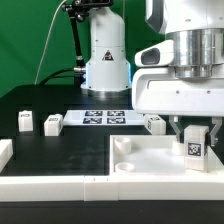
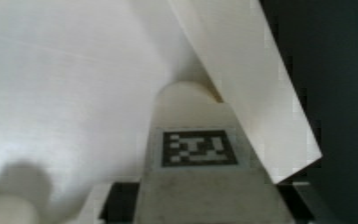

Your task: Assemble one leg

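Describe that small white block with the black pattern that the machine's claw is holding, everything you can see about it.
The leg is a small white post, seemingly plastic, with a black-and-white square tag on its visible face. It stands upright, clamped between the fingers of the gripper, over the large white tabletop near its corner toward the exterior view's right. The wrist view shows the same tag on the leg against the white surface. Whether its lower end touches the tabletop cannot be told.

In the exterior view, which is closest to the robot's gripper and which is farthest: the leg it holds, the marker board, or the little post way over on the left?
1. Leg, between the fingers of the gripper, at the view's right.
2. Marker board, middle of the table.
3. Post, far left.
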Robot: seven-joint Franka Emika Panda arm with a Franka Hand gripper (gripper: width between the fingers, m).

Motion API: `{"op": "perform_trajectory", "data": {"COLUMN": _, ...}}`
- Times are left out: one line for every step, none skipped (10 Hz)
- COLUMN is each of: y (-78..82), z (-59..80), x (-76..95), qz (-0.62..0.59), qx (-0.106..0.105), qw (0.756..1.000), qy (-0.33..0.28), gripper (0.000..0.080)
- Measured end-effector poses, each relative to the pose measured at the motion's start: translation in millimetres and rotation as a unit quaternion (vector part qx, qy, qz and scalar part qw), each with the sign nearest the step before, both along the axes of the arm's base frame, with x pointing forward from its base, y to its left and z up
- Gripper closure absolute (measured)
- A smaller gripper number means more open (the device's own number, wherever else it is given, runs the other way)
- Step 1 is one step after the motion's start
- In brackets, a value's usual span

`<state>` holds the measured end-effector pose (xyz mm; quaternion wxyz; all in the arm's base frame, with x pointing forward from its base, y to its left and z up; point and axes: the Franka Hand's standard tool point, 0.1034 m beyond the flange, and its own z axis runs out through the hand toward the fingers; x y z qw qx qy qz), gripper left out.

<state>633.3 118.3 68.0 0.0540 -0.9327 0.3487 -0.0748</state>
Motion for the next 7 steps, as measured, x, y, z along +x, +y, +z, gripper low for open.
{"op": "perform_trajectory", "data": {"y": -0.5, "z": -0.1, "x": -0.4, "qz": -0.072, "qx": 0.016, "qw": 0.997, "qy": 0.004, "gripper": 0.0508}}
{"op": "perform_trajectory", "data": {"y": -1.0, "z": 0.1, "x": -0.7, "qz": -0.139, "qx": 0.029, "qw": 0.990, "qy": 0.007, "gripper": 0.0508}}
{"op": "perform_trajectory", "data": {"y": -1.4, "z": 0.2, "x": -0.9, "qz": -0.180, "qx": 0.035, "qw": 0.983, "qy": 0.009, "gripper": 0.0508}}
{"op": "perform_trajectory", "data": {"y": -1.8, "z": 0.0, "x": -1.0, "qz": -0.199, "qx": 0.043, "qw": 0.979, "qy": 0.011, "gripper": 0.0508}}
{"op": "perform_trajectory", "data": {"y": -1.7, "z": 0.0, "x": -1.2, "qz": -0.223, "qx": 0.052, "qw": 0.973, "qy": 0.012, "gripper": 0.0508}}
{"op": "perform_trajectory", "data": {"y": -1.4, "z": 0.0, "x": -1.4, "qz": -0.235, "qx": 0.055, "qw": 0.970, "qy": 0.013, "gripper": 0.0508}}
{"op": "perform_trajectory", "data": {"y": -1.4, "z": -0.6, "x": -1.6, "qz": -0.229, "qx": 0.054, "qw": 0.972, "qy": 0.013, "gripper": 0.0433}}
